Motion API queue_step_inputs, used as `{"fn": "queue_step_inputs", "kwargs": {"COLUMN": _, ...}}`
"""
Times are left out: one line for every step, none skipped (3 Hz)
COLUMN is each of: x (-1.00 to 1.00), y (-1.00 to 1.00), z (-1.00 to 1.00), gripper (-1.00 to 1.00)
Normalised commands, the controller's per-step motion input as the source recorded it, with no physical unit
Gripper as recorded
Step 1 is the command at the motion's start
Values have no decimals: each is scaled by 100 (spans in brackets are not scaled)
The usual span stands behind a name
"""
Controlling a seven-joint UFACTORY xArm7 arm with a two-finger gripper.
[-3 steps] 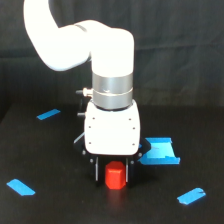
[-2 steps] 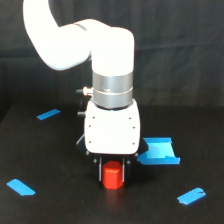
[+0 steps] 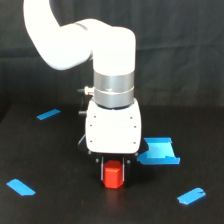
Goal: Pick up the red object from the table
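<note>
The red object point(image 3: 114, 175), a small orange-red hexagonal block, stands on the black table point(image 3: 55, 205) just below the white wrist housing. My gripper point(image 3: 114, 169) is straight above it, low over the table. Its dark fingers point(image 3: 102, 168) sit on both sides of the block's upper half and press against it. The block's base appears to rest on the table. The fingertips are hard to make out against the black table.
A blue tray point(image 3: 160, 151) lies just to the exterior view's right of the gripper, close to the housing. Blue tape strips lie at the back left point(image 3: 48, 114), front left point(image 3: 21, 187) and front right point(image 3: 191, 195).
The gripper has stayed at about the same height and its fingers have closed in against the block's sides. The block has stayed in place.
</note>
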Motion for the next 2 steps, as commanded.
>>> {"fn": "queue_step_inputs", "kwargs": {"x": 0, "y": -14, "z": 88, "gripper": -100}}
{"fn": "queue_step_inputs", "kwargs": {"x": -9, "y": 9, "z": 92, "gripper": -100}}
